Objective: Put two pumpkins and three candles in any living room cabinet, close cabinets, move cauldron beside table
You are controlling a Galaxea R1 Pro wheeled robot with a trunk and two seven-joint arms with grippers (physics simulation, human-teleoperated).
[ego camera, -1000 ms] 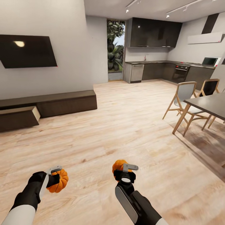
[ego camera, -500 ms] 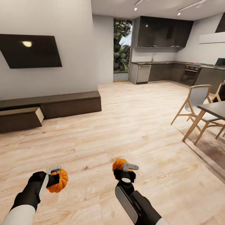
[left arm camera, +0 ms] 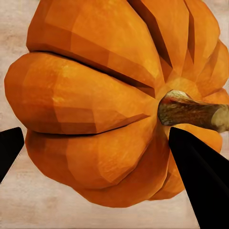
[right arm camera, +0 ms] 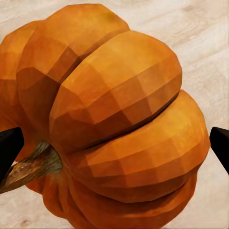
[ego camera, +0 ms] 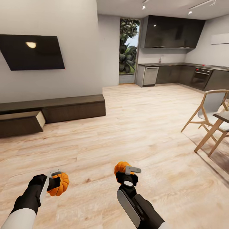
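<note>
My left gripper [ego camera: 57, 182] is clenched on one pumpkin [ego camera: 60, 184], the dark fingers [left arm camera: 202, 176] pressing either side of its ribbed body with the woody stem poking out beside one of them; my right gripper [ego camera: 128, 173] grasps the other pumpkin [ego camera: 121, 167], and in the right wrist view its fingers [right arm camera: 9, 145] bracket the orange flesh from both edges. Both loads hang low in front of me over the pale wood floor [ego camera: 136, 127], well apart from each other. Against the last second the grips look the same, but the whole view has swung: the cabinet [ego camera: 74, 108] along the wall has slid toward the middle of the picture and the dining table [ego camera: 224, 116] and chair [ego camera: 211, 108] have drifted off to the right edge, so I read that as my base and head turning toward the cabinet, not the furniture moving. That suits the task: the drawer [ego camera: 20, 122] at the cabinet's left end already stands open, a ready place for both. Counting: two pumpkins, both in hand; one long cabinet with one drawer pulled out; one wall screen [ego camera: 31, 52]; one chair visible beside the table corner. I judge the carry well begun, with a stretch of floor to cross.
</note>
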